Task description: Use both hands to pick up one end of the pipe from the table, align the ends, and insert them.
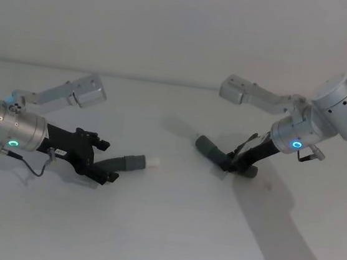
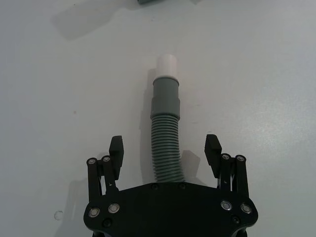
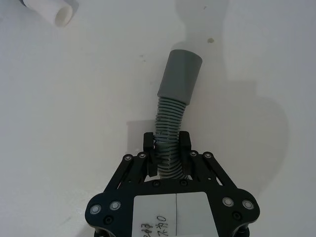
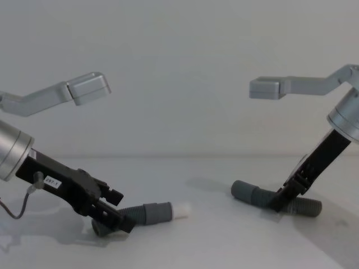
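Landmark is the white-tipped hose piece, lying flat on the table. Its grey cuff and white tip point away from the left gripper, toward the robot's right. The left gripper sits low over this piece's corrugated tail, angled down at the table. Its jaws are spread, one finger on each side of the tail, with a visible gap on both sides, so nothing is gripped. The plain-cuff hose piece lies well apart from the white-tipped piece, to the robot's right of it and slightly farther back. Its plain cuff is the end nearer the white tip and faces roughly that way, though off-axis, so the two are not in line. The right gripper comes down steeply on the far side of that cuff from the white-tipped piece. Its jaws are pinched on the corrugated section just behind the cuff. That piece is resting on the table.
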